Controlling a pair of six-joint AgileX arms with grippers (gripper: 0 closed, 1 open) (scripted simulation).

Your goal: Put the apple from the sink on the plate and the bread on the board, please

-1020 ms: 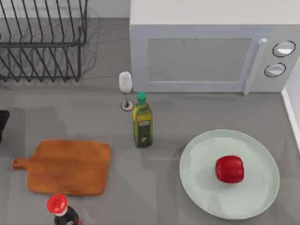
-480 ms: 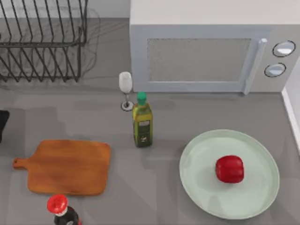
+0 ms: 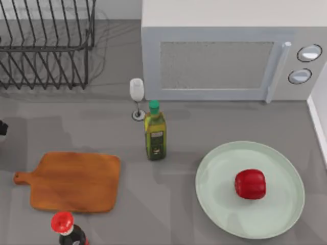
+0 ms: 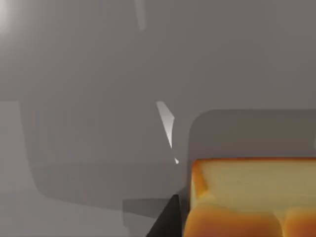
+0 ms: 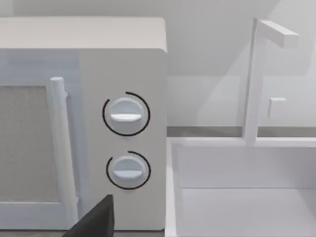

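Apple: the apple (image 3: pixel 250 184) lies on the plate (image 3: pixel 219 204), a little right of the plate's middle.
Plate: near right part of the table (image 3: pixel 179 132), in front of the microwave (image 3: pixel 230 56).
Board: the board (image 3: pixel 74 181) lies flat at the near left, its stubby handle pointing left; its top is bare.
Bread: the bread (image 4: pixel 252 197) shows in the left wrist view, close under the camera, golden-brown top and pale side, resting on the grey surface.
Left gripper: a dark fingertip (image 4: pixel 168 219) shows just beside the bread's edge; how far the fingers are spread, and whether they hold anything, cannot be told.
Right gripper: one dark fingertip (image 5: pixel 96 219) shows in the right wrist view, facing the microwave's two knobs and the white sink (image 5: pixel 237 192) with its faucet (image 5: pixel 256 79); its opening cannot be told.
Other items: an oil bottle (image 3: pixel 155 131) and a wine glass (image 3: pixel 136 97) stand mid-table; a red-capped dark bottle (image 3: pixel 66 229) stands at the near edge by the board; a wire dish rack (image 3: pixel 46 46) sits far left.
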